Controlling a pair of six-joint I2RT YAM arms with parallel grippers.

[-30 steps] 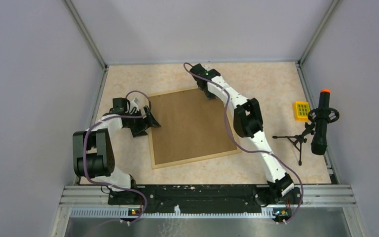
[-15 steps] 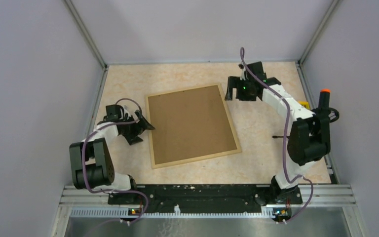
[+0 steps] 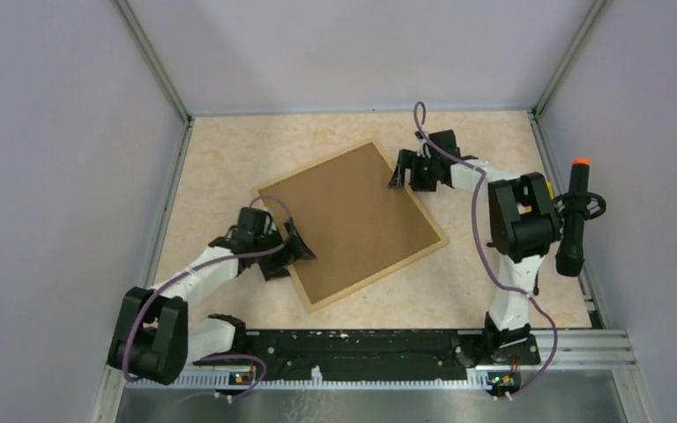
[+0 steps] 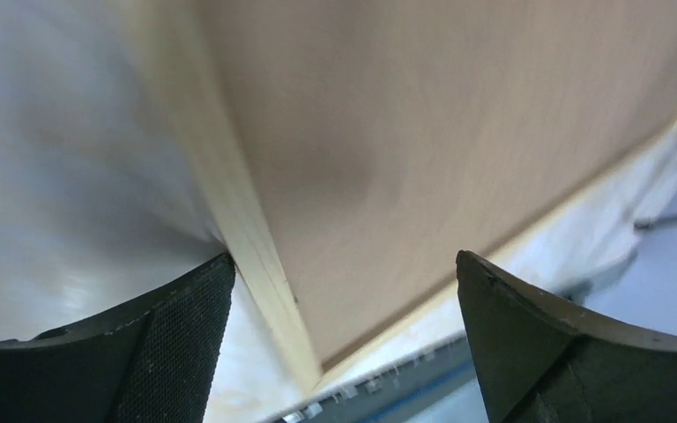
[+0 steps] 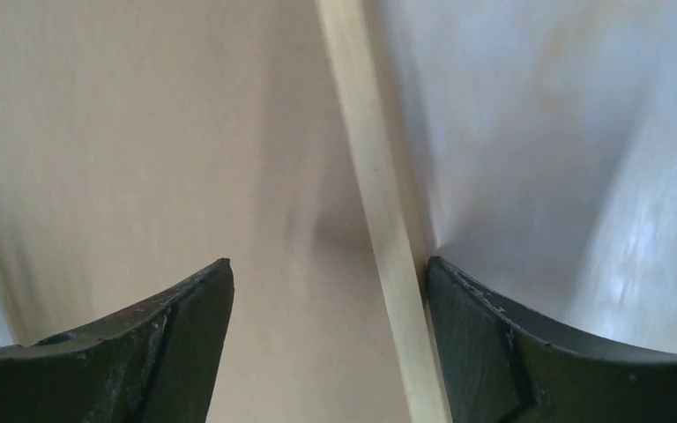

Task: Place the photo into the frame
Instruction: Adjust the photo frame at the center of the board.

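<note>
Top external view: your thin pale-wood frame (image 5: 375, 176) lies face hidden, brown backing board (image 3: 350, 220) up; left gripper (image 4: 345, 257) and right gripper (image 5: 329, 263) straddle its edges, jaws released.

Top view bright, even, sharp, shadows faint. Both wrist views motion-blurred; whitish glare on surface (image 4: 62, 159).

frame (image 3: 380, 272) skewed, back up; left claw (image 3: 293, 253), right claw (image 3: 403, 170) at opposite edges.
</note>
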